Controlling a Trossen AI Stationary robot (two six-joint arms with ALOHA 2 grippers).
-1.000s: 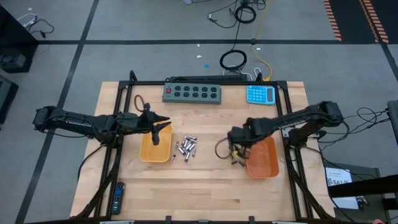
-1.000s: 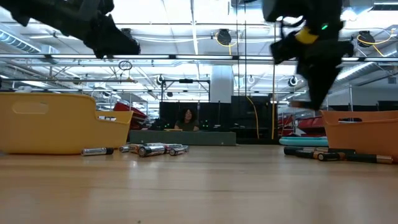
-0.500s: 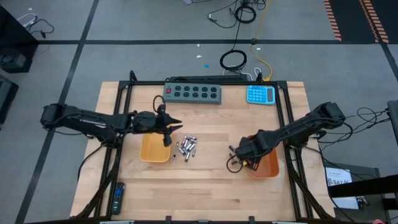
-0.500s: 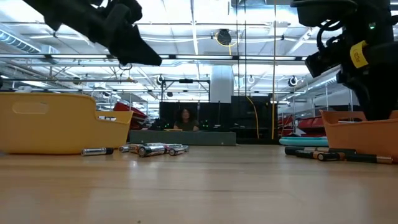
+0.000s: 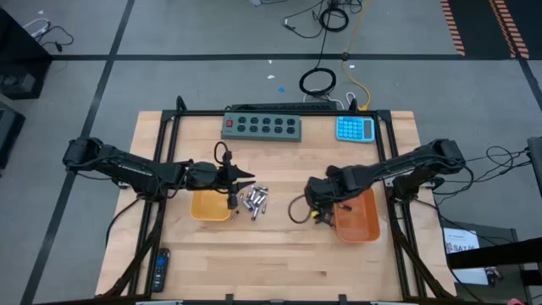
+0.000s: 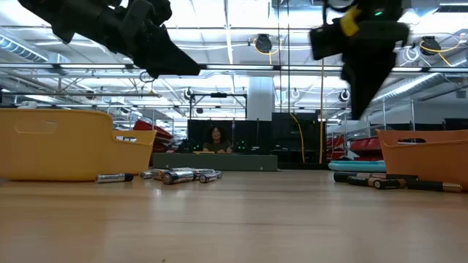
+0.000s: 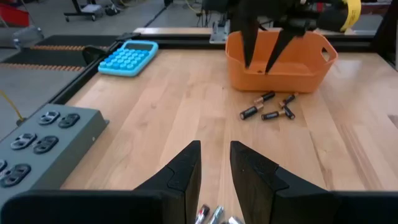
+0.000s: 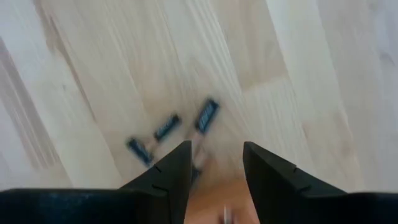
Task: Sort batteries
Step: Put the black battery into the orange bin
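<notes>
**Kid:** Where are the batteries sitting?

**Friend:** A little heap of silver batteries (image 5: pixel 254 201) is lying on the wooden desk (image 5: pixel 279 254), just beside the yellow tray (image 5: pixel 209 206) on the left. A few dark batteries (image 7: pixel 267 109) are lying next to the orange tray (image 5: pixel 360 216) on the right.

**Kid:** What is the left gripper (image 5: pixel 240 180) doing?

**Friend:** It is hanging in the air over the edge of the yellow tray, near the silver heap. Its fingers (image 7: pixel 183 171) are sitting a little apart, and nothing is between them.

**Kid:** And the right gripper (image 5: pixel 315 203)?

**Friend:** It is hanging above the dark batteries (image 8: pixel 180 127), close to the orange tray. Its fingers (image 8: pixel 165 177) are standing apart too, and they are holding nothing. In the low view both grippers are staying high above the desk.

**Kid:** What else is sitting on the desk?

**Friend:** A grey power strip with round sockets (image 5: pixel 262 125) is lying along the far edge, and a blue calculator (image 5: pixel 355 129) is sitting near it. A black remote (image 5: pixel 160 268) is lying at the near left corner, well apart from the trays.

**Kid:** Is anyone there?

**Friend:** A person (image 6: pixel 216 140) is sitting far off in the room behind the desk.
</notes>
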